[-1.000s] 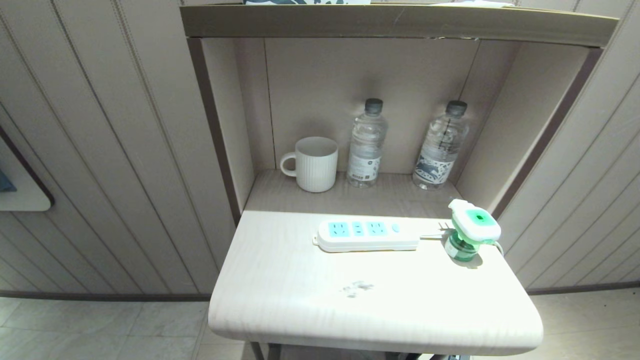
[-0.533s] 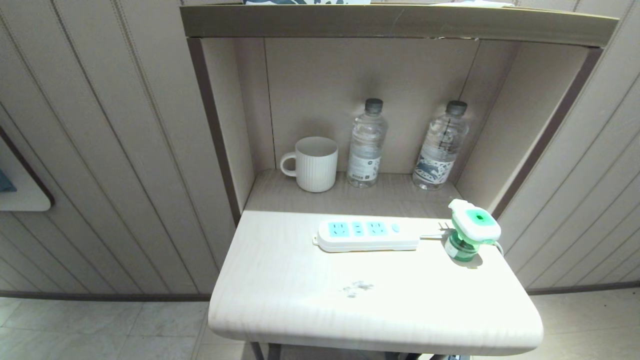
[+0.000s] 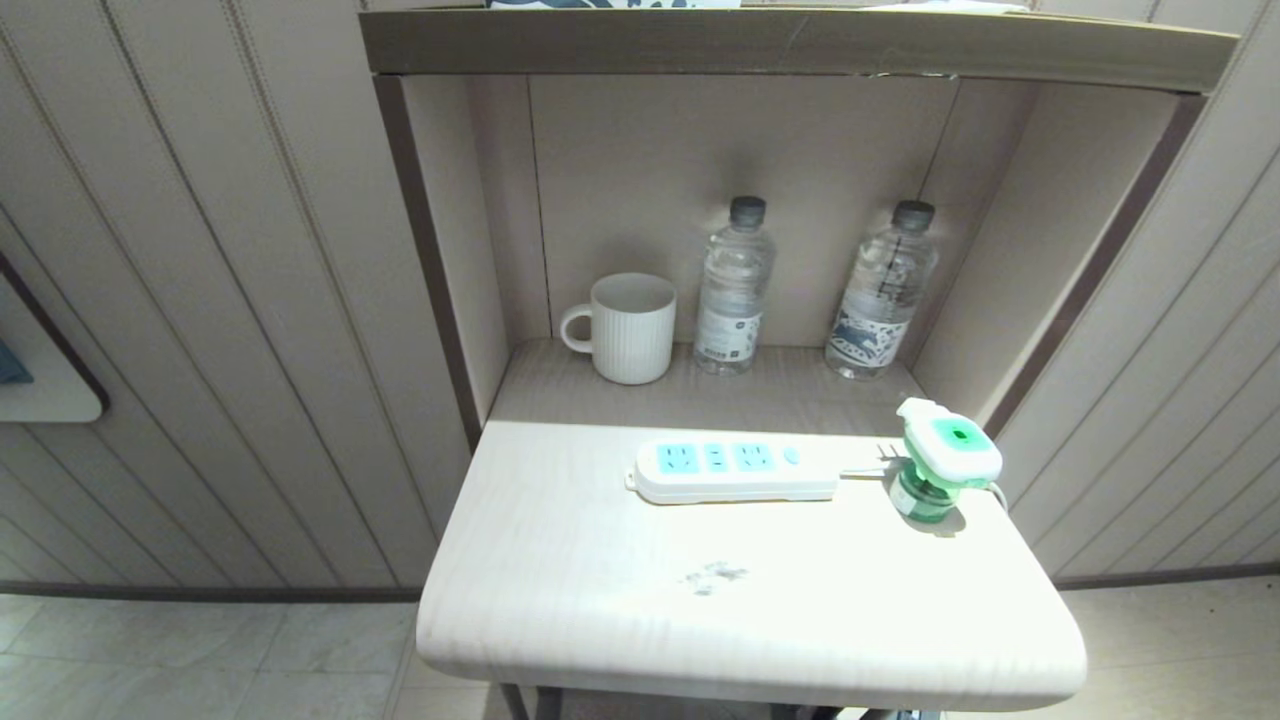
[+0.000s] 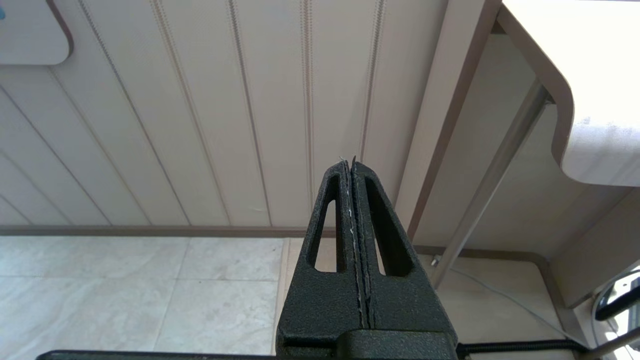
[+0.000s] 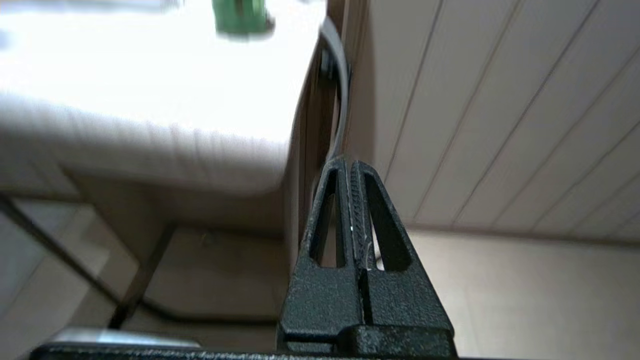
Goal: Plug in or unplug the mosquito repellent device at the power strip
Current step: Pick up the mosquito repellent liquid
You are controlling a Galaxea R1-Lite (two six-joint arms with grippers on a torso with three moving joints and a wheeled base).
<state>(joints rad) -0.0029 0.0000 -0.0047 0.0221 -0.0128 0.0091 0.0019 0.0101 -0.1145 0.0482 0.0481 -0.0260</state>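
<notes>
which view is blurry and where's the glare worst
Right wrist view: smeared, the tabletop blown out white and the mosquito repellent device just a green blur. Head view: sharp, with glare on the table's front. Left wrist view: crisp, evenly lit.

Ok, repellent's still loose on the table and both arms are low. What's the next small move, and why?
Probably raise the right pincer above the table edge toward the mosquito repellent device. It stands unplugged on the table's right side, beside the power strip, whose sockets are all free. The right pincer is shut and below the tabletop; the left pincer is shut too, by the table's left side.
</notes>
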